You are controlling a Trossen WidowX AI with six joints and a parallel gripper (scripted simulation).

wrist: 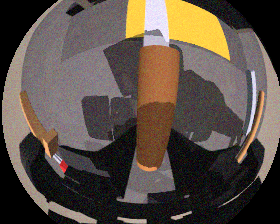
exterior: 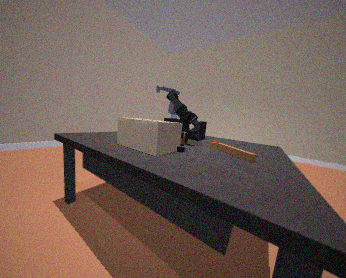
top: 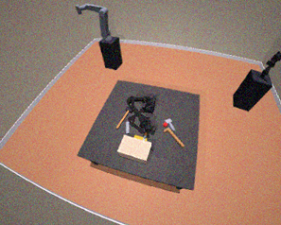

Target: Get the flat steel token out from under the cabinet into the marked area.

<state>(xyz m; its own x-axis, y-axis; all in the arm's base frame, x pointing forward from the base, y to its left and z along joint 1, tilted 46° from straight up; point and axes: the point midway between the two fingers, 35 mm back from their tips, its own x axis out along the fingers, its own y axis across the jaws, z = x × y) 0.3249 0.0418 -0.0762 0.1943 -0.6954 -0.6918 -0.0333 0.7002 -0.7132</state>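
Tool (wrist: 149, 160) clamped partway on a brown wooden handle (wrist: 154, 106), jaws not fully closed since the handle fills the gap. Wrist view: handle runs straight out ahead of the tool and ends in a pale grey metal tip (wrist: 154, 11). Tip lies over a yellow marked area (wrist: 188, 25) on the dark surface (wrist: 81, 72).

Top view: arm (top: 139, 109) bent down over the surface middle, tool low and just beside the beige cabinet (top: 134, 148). A bit of yellow shows at the cabinet edge under the arm.

Steel token: cannot tell where it is, not visible in any view.

To one side of the tool, well apart, a second wooden stick with a red and grey end (top: 172, 132) lies flat on the surface. On the other side, another wooden stick (top: 121, 120) lies near the arm's base.

Exterior view: tool (exterior: 183, 141) down by the cabinet's (exterior: 148, 134) end face, near the surface; the red-tipped stick (exterior: 234, 150) lies beyond it.

Two dark pedestals carrying robot arms stand on the orange floor, far from the tool.
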